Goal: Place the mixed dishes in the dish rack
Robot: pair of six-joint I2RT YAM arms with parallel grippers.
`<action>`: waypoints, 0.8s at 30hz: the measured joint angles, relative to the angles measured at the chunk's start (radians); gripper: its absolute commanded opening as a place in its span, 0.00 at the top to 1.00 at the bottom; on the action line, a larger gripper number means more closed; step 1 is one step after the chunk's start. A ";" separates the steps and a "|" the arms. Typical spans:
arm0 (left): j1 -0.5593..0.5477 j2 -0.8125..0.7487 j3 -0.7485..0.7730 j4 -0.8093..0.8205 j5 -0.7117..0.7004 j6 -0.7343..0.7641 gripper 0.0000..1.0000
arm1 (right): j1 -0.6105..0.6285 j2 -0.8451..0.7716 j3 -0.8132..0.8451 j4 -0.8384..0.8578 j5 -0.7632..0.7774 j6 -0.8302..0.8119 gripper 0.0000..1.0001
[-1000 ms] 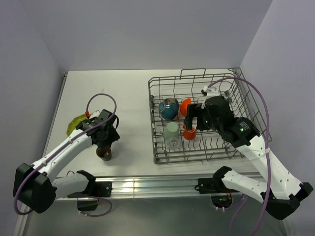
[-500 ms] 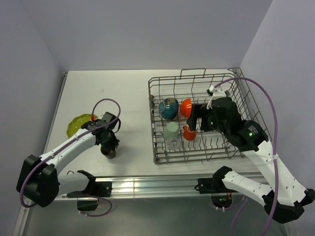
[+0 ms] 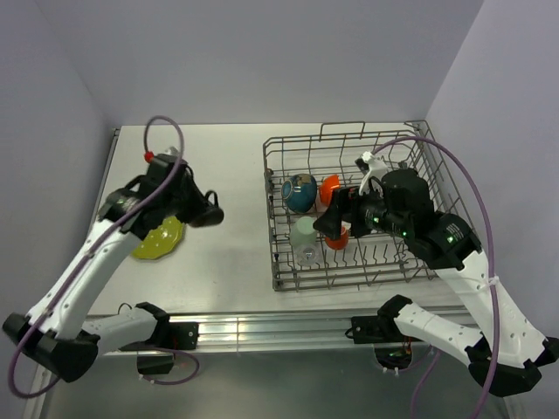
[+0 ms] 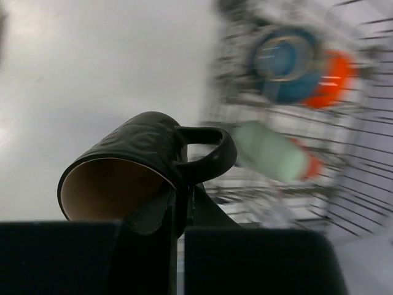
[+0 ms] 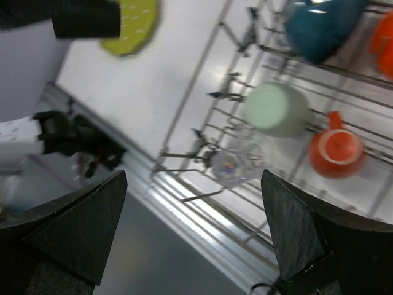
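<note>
The left gripper [image 3: 197, 212] pinches a dark mug [image 3: 210, 216] out over the white table [image 3: 227, 166]. A yellow-green plate [image 3: 162, 241] lies flat beneath that arm. On the right, the wire rack [image 3: 278, 262] holds 5 dishes: a blue bowl [image 3: 300, 192], an orange bowl [image 3: 329, 187], a pale green cup [image 3: 304, 230], a glass [image 3: 307, 254] and a small orange cup [image 3: 337, 237]. The right gripper [image 3: 335, 212] hangs above them, fingers spread.

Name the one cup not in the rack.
The dark brown mug, held by the left gripper; the green cup, orange cup and glass are in the rack.
</note>
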 measured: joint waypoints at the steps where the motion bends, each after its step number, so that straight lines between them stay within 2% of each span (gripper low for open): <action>1: 0.000 -0.021 0.045 0.005 0.019 0.004 1.00 | 0.000 0.002 -0.002 0.014 -0.037 0.004 0.03; 5: 0.000 -0.173 0.105 0.119 0.148 0.003 1.00 | 0.000 0.011 -0.019 0.101 -0.220 0.027 0.03; 8: 0.000 -0.303 0.004 0.278 0.272 -0.039 1.00 | 0.000 0.009 -0.058 0.200 -0.360 0.069 0.05; 11: 0.000 -0.407 -0.167 0.487 0.404 -0.135 1.00 | 0.000 0.000 -0.115 0.333 -0.478 0.134 0.05; 17: 0.000 -0.437 -0.470 0.869 0.563 -0.369 1.00 | 0.000 -0.002 -0.196 0.578 -0.611 0.248 0.07; 24: -0.022 -0.450 -0.573 1.133 0.612 -0.550 1.00 | 0.005 0.045 -0.198 0.676 -0.636 0.240 0.08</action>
